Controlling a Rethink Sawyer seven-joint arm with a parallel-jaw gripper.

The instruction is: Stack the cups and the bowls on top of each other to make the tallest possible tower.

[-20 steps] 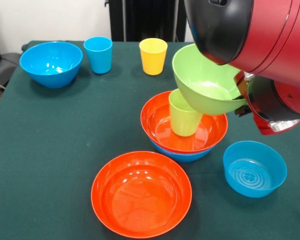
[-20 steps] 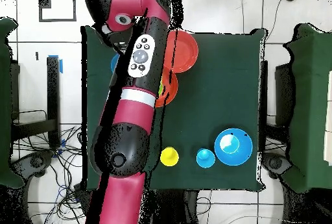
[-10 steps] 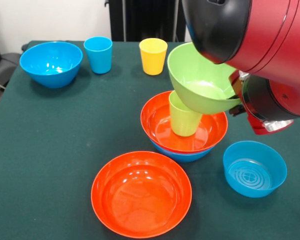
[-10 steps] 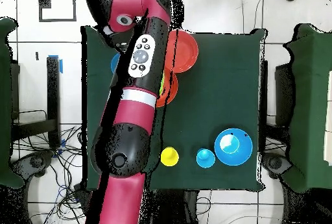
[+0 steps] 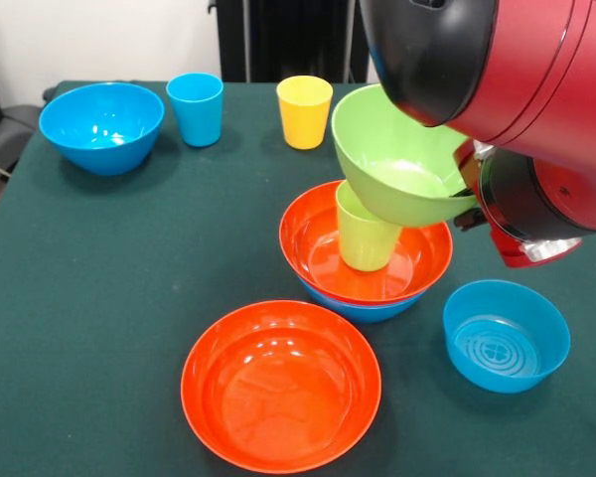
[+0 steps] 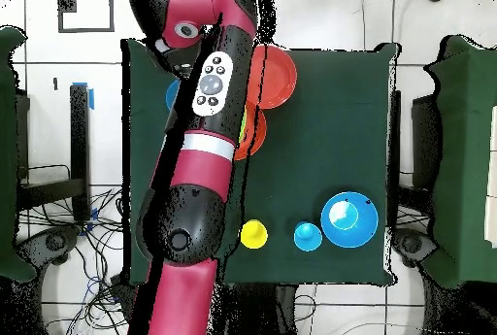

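Observation:
My gripper (image 5: 467, 207) is shut on the right rim of the lime green bowl (image 5: 397, 159) and holds it tilted in the air. Its underside sits just over the green cup (image 5: 363, 243); I cannot tell if they touch. The cup stands upright in an orange bowl (image 5: 318, 248), which is nested in a blue bowl (image 5: 363, 308); these form the tower. In the overhead view the arm (image 6: 209, 108) covers most of the tower, and only an edge of the orange bowl (image 6: 254, 135) shows.
A second orange bowl (image 5: 278, 388) lies in front of the tower, with a small blue bowl (image 5: 505, 336) to its right. At the back stand a deep blue bowl (image 5: 101, 124), a blue cup (image 5: 196, 107) and a yellow cup (image 5: 304, 111).
The green bowl has shifted slightly left with the gripper, more over the green cup. Everything else on the table stays where it was.

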